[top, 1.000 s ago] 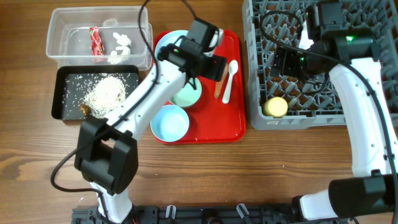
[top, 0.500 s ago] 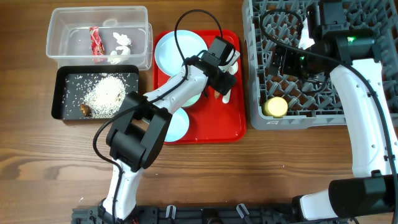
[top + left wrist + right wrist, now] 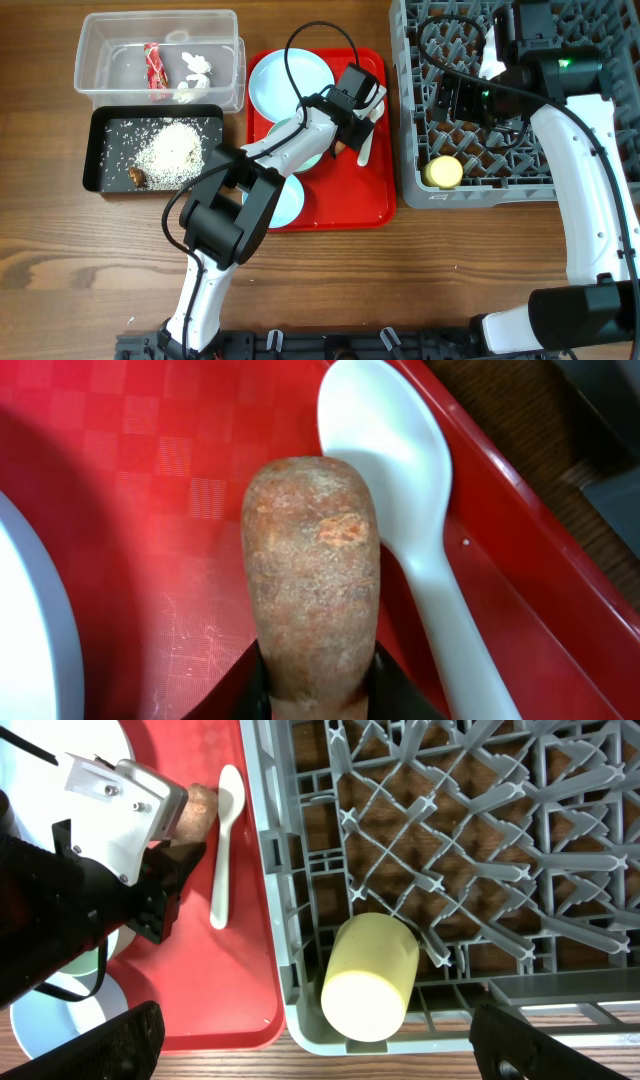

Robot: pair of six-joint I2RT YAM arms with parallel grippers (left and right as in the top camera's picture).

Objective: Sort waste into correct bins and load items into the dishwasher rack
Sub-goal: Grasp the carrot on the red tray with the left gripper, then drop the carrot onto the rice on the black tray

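A brownish-orange carrot (image 3: 312,560) lies on the red tray (image 3: 345,205) next to a white spoon (image 3: 400,470). My left gripper (image 3: 315,685) is shut on the carrot's near end, a black finger pressing on each side. From overhead the left gripper (image 3: 352,122) covers most of the carrot (image 3: 341,148), and the spoon (image 3: 366,140) pokes out to its right. My right gripper (image 3: 325,1045) hangs open over the grey dishwasher rack (image 3: 410,150). Below it a yellow cup (image 3: 370,980) stands upside down in the rack's near-left corner.
A light-blue plate (image 3: 275,75), a blue bowl (image 3: 288,203) and a pale green bowl (image 3: 300,155) share the red tray. The clear tub (image 3: 100,30) holds a red wrapper (image 3: 153,65) and tissue (image 3: 195,70). The black tray (image 3: 95,150) holds rice (image 3: 170,145) and a brown scrap (image 3: 137,177).
My left gripper swung right over the carrot and closed its fingers on it. The right arm stayed still over the rack.
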